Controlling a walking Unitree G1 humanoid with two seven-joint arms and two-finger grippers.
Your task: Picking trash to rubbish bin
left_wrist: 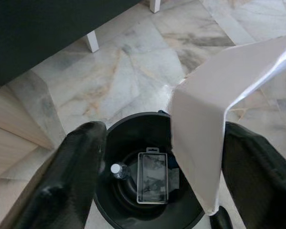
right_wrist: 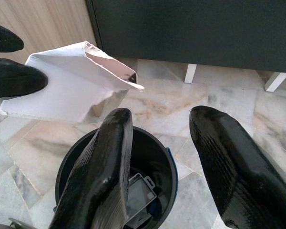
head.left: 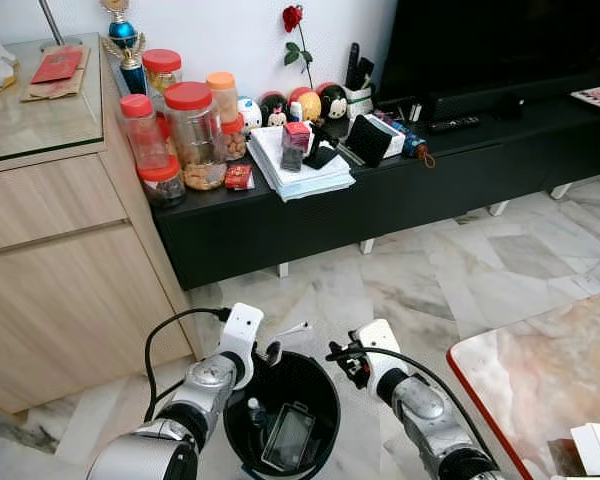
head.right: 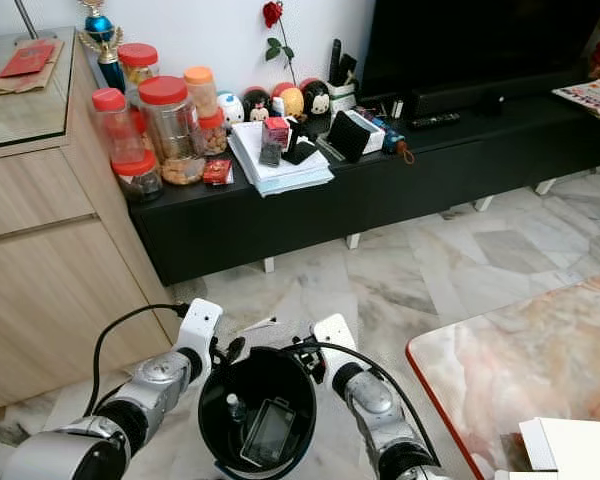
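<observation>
A round black bin stands on the marble floor between my two arms. Inside it lie a flat rectangular packet and a small bottle with a white cap. My left gripper hovers over the bin's left rim. Its fingers are spread wide, and a folded piece of white paper leans against one of them above the bin's mouth. At the bin's right rim my right gripper is open and holds nothing. The white paper hangs just ahead of it.
A low black TV console runs along the wall ahead, crowded with jars, a paper stack and small toys. A wooden cabinet stands at the left. A red-edged marble table is close on the right.
</observation>
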